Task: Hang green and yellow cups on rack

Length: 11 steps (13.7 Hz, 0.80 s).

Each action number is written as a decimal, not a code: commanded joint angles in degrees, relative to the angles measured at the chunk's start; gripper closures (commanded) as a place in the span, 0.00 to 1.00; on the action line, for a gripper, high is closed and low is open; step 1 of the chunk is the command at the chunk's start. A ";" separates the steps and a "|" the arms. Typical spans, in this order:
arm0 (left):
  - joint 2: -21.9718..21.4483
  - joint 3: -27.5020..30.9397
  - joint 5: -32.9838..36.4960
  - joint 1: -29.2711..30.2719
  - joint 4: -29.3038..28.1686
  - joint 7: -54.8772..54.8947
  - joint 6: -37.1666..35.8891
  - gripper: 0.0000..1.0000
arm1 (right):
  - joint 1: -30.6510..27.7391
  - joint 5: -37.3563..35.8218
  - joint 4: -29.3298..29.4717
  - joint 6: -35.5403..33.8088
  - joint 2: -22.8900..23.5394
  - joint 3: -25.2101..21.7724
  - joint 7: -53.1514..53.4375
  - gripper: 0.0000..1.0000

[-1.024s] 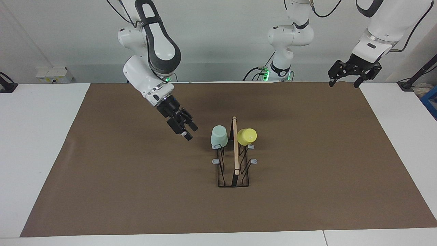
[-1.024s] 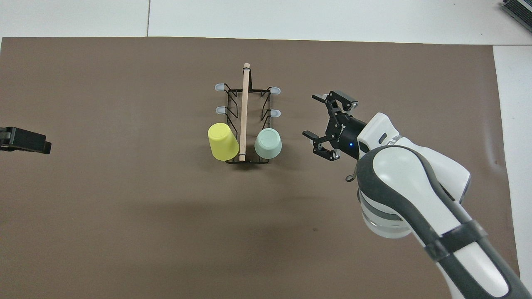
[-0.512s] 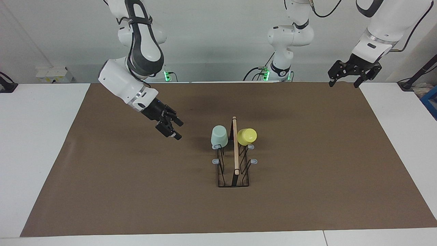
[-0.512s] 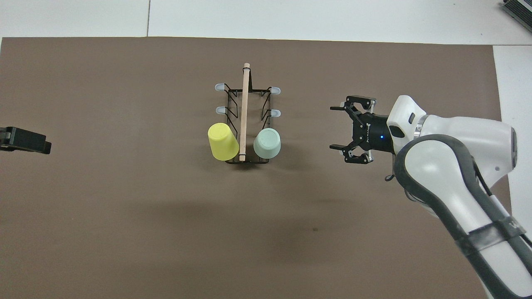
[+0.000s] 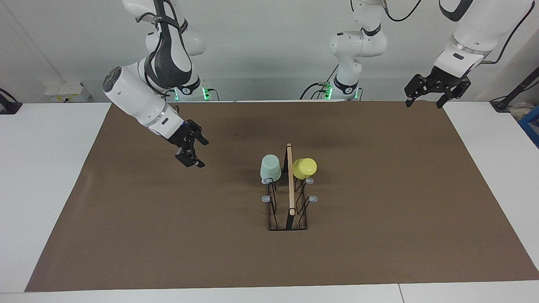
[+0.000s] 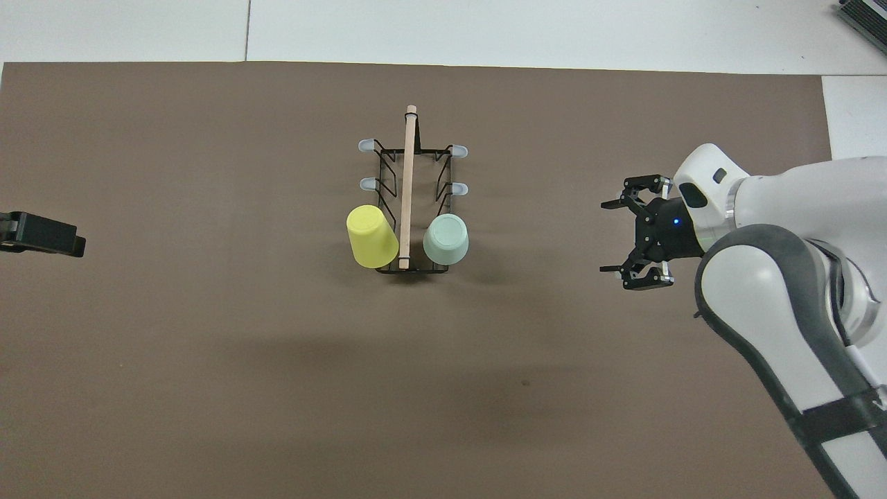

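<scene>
The black wire rack (image 5: 288,219) with its wooden rod (image 5: 290,181) stands mid-mat; it also shows in the overhead view (image 6: 388,173). The mint green cup (image 5: 270,167) (image 6: 445,238) hangs mouth-down on a prong at the end of the rack nearest the robots, on the right arm's side. The yellow cup (image 5: 304,168) (image 6: 371,236) hangs tilted on the matching prong on the left arm's side. My right gripper (image 5: 202,154) (image 6: 606,237) is open and empty above the mat, well apart from the green cup. My left gripper (image 5: 423,103) (image 6: 45,235) waits open over the mat's corner.
Four grey-tipped prongs (image 5: 313,198) on the rack are bare. A brown mat (image 5: 168,235) covers the white table (image 5: 38,189). A third arm's base (image 5: 348,80) stands between my two arms. A blue box (image 5: 533,124) sits at the left arm's table edge.
My right gripper has drawn away from the green cup toward the right arm's end of the table, staying open. Cups, rack and left arm have not moved.
</scene>
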 commanded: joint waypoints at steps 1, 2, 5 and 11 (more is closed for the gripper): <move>-0.30 0.00 -0.47 0.13 -0.31 0.47 -0.50 0.00 | -0.48 -7.08 1.53 -4.07 -1.06 0.49 13.65 0.00; -0.30 0.00 -0.47 0.13 -0.31 0.47 -0.50 0.00 | -0.57 -7.96 1.53 -5.12 -1.24 0.49 17.69 0.00; -0.30 0.00 -0.47 0.13 -0.31 0.47 -0.50 0.00 | -1.45 -9.73 1.88 -6.19 -1.85 0.49 28.77 0.00; -0.30 0.00 -0.47 0.13 -0.31 0.47 -0.50 0.00 | -3.47 -14.91 2.41 -8.47 -2.38 0.49 44.16 0.00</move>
